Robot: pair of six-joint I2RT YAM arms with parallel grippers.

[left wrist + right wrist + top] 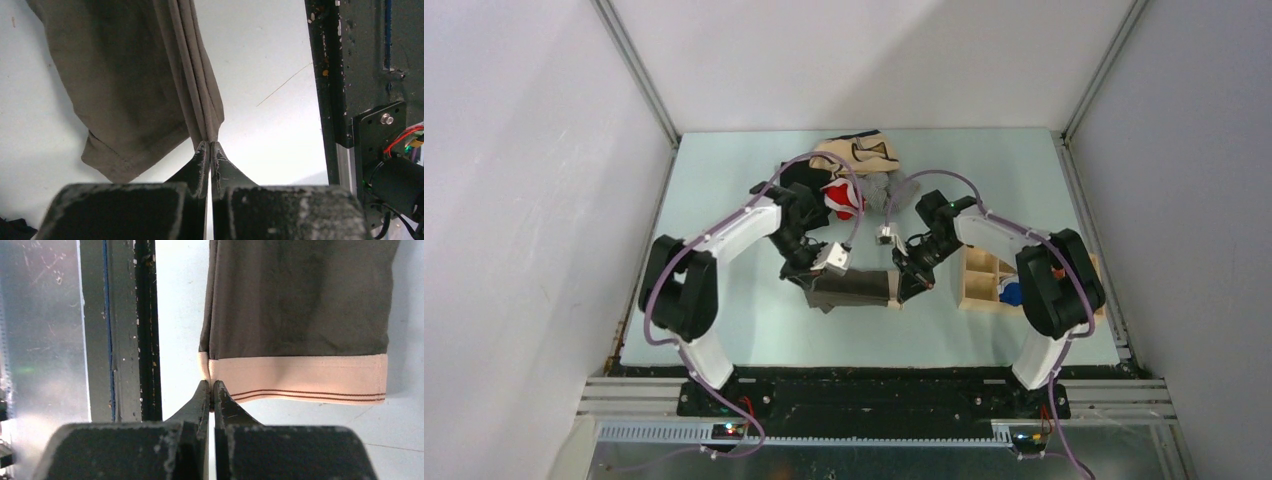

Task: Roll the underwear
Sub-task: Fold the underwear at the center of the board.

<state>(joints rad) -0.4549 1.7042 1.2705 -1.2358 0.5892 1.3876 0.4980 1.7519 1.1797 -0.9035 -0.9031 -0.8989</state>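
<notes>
The dark olive-brown underwear (856, 288) lies stretched between my two grippers near the table's middle front. My left gripper (809, 283) is shut on the folded edge at the leg end; the left wrist view shows the fabric (135, 80) running up from the closed tips (210, 146). My right gripper (900, 290) is shut on a corner of the cream-beige waistband (300, 380), which carries two thin brown lines, in the right wrist view at the closed tips (212, 385). The olive body (300, 295) lies flat beyond the band.
A heap of other garments (849, 180), beige with dark trim, black, red and grey, sits at the back middle. A wooden divided box (986, 280) stands right of the underwear. The black table frame (330, 75) runs along the near edge.
</notes>
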